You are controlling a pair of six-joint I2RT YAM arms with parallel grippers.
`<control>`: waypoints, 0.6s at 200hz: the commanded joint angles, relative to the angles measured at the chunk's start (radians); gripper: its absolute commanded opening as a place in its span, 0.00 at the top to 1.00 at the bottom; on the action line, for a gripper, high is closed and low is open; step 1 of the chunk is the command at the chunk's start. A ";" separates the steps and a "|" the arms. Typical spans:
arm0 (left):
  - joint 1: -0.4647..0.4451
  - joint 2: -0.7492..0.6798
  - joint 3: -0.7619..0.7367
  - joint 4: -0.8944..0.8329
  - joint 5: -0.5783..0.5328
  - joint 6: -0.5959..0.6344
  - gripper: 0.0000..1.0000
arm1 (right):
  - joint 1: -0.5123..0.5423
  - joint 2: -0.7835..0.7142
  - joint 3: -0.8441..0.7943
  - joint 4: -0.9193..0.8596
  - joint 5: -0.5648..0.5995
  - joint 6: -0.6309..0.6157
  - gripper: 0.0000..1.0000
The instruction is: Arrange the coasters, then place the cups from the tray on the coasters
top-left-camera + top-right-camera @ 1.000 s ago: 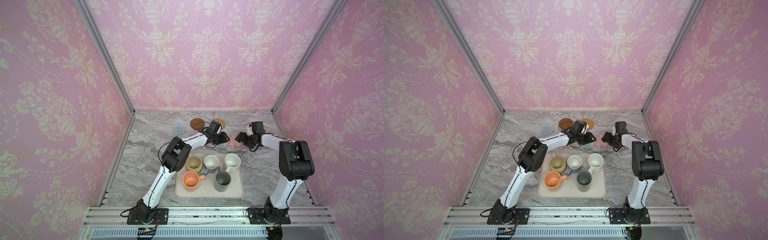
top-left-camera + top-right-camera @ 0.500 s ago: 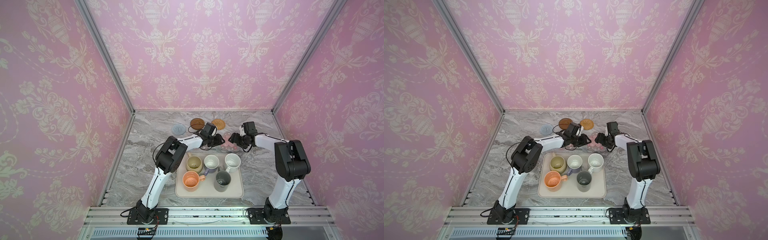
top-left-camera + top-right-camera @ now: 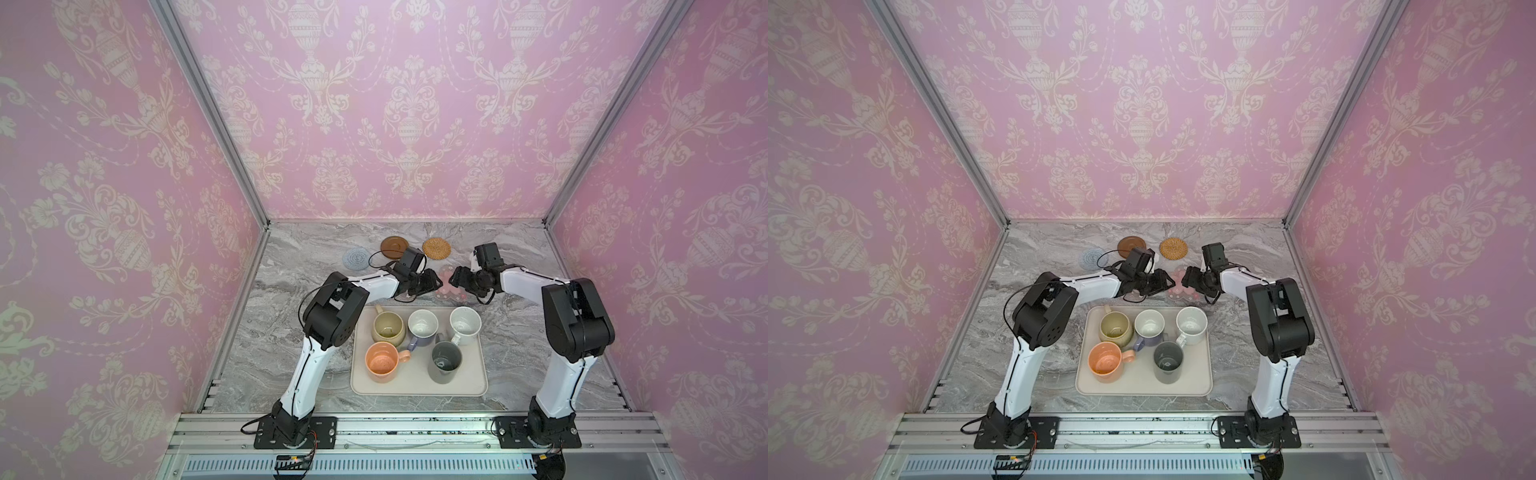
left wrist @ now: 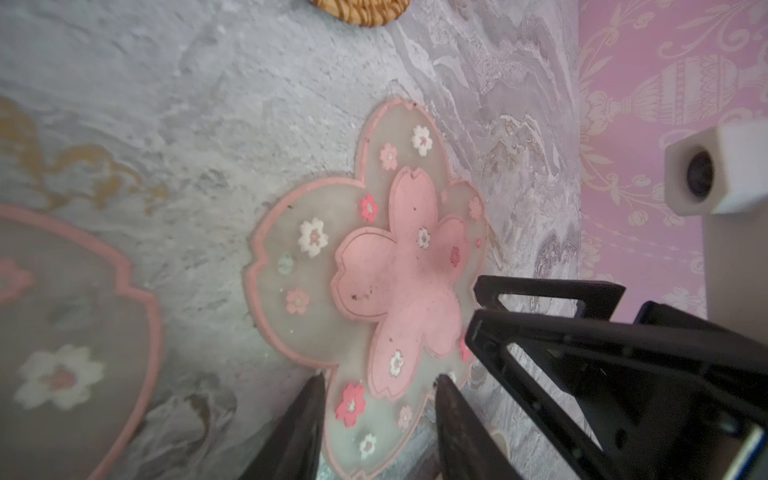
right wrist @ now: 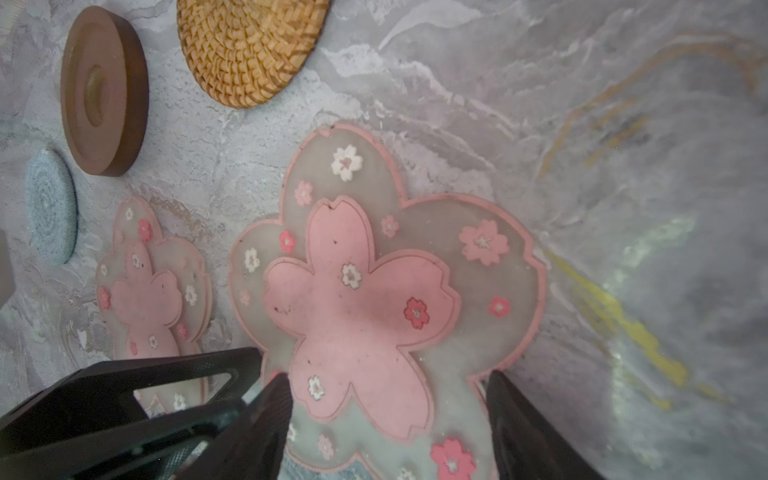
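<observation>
Closely facing, left hand [image 3: 434, 283] and right hand [image 3: 456, 282] gape over pink coasters [image 5: 361, 299] beyond the tray [image 3: 415, 384].

No lettering, label, brand or number is legible anywhere (the pink coasters [image 5: 361, 299] carry only blossom prints).

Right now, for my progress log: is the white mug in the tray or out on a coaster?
In the tray. The white mug stands upright in its far right corner in both top views.
</observation>
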 commanded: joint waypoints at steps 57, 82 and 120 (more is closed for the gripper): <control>-0.006 -0.021 -0.030 -0.010 -0.022 -0.030 0.54 | 0.046 0.065 0.082 -0.058 -0.058 0.020 0.25; -0.004 -0.017 -0.024 -0.021 -0.022 -0.029 0.54 | 0.046 0.065 0.084 -0.070 -0.055 0.010 0.25; 0.002 -0.017 -0.024 -0.028 -0.032 -0.028 0.54 | 0.046 0.059 0.059 -0.062 -0.053 0.016 0.25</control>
